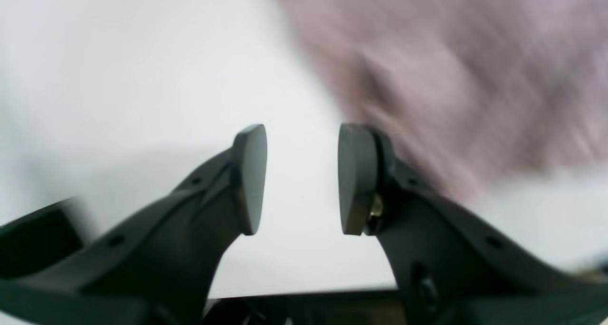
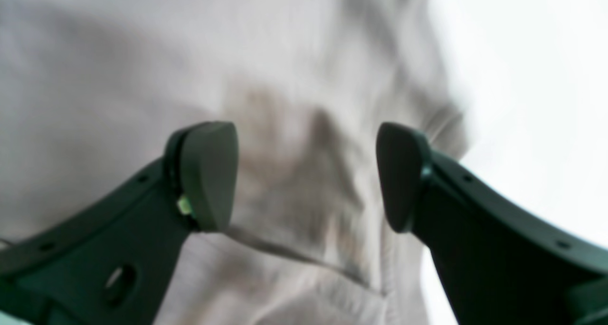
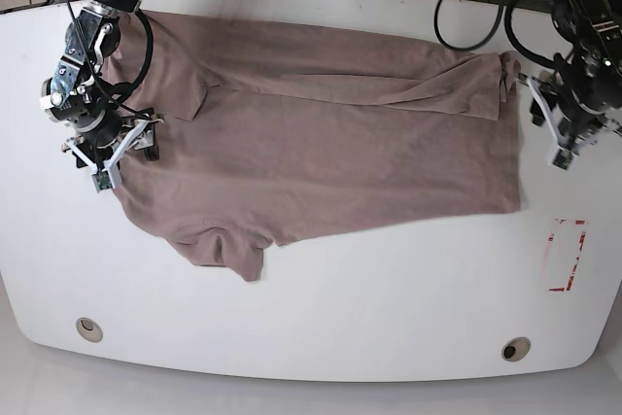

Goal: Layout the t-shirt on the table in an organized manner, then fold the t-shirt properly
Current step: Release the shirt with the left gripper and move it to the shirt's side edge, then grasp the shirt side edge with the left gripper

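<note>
White glossy table [image 3: 321,323] fills the base view, with two round grommet holes [image 3: 88,328] near its front edge and a red-white tape rectangle [image 3: 567,255] on the side of the left claw. Dark cables [image 3: 466,7] loop along the far edge behind the surface.

T-shirt [image 3: 321,138] position: spread across the middle of the table between the two claws, mauve-brown and wrinkled, with a fold running along its far part and one sleeve pointing toward the front edge.

Left claw [image 1: 302,177]: jaws parted by a moderate gap, nothing between the pads, only bare white surface visible through the gap. The cloth lies just beside it, up and to the right in its wrist view. In the base view this claw [image 3: 567,133] stands just off the shirt's edge; it is not touching the cloth.

Right claw [image 2: 306,175]: jaws set wide apart, released, nothing clamped. The cloth lies directly under the gap, with a seam and creases below the pads. In the base view this claw [image 3: 105,148] is over the shirt's opposite end.

Both wrist views are blurred. Only the base view shows the whole garment, the holes and the tape.
</note>
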Controlling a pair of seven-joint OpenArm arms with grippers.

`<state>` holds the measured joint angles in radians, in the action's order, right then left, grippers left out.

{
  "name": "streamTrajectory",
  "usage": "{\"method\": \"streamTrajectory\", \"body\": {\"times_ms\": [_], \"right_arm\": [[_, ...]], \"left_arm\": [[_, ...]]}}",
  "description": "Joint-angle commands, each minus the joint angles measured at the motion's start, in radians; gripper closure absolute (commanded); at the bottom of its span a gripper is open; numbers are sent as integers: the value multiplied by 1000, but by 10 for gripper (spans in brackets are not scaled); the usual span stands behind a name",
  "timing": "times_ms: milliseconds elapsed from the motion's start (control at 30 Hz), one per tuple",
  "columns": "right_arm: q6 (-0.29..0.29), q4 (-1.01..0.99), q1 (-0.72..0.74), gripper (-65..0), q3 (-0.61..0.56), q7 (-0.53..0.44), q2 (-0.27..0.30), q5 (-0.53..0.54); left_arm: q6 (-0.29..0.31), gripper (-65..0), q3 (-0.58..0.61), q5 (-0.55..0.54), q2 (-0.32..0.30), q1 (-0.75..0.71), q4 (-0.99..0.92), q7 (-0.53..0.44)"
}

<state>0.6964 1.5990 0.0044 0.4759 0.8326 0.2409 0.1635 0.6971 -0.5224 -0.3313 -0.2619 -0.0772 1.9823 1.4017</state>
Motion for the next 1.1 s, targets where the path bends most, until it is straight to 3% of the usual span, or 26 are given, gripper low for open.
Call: {"method": "streamTrajectory", "body": {"times_ms": [0, 100, 200, 400, 533, 1067], "right_arm": [[2, 31, 13, -438, -26, -16, -15, 15], [2, 27, 35, -433, -42, -16, -33, 12], [2, -18, 45, -379, -59, -16, -54, 8], [2, -131, 58, -170, -96, -65, -67, 6], [2, -188, 61, -75, -90, -74, -68, 6], [2, -253, 90, -63, -90, -78, -31, 5]], "left_arm": [[1, -232, -14, -2, 13, 96, -30, -5], [1, -232, -2, 42, 23, 173, -85, -5], [1, -232, 37, 97, 48, 244, -174, -5], [1, -232, 126, 169, 65, 311, -369, -147], [1, -232, 169, 219, 77, 331, -489, -220], [1, -232, 178, 312, 74, 437, -861, -422]]}}
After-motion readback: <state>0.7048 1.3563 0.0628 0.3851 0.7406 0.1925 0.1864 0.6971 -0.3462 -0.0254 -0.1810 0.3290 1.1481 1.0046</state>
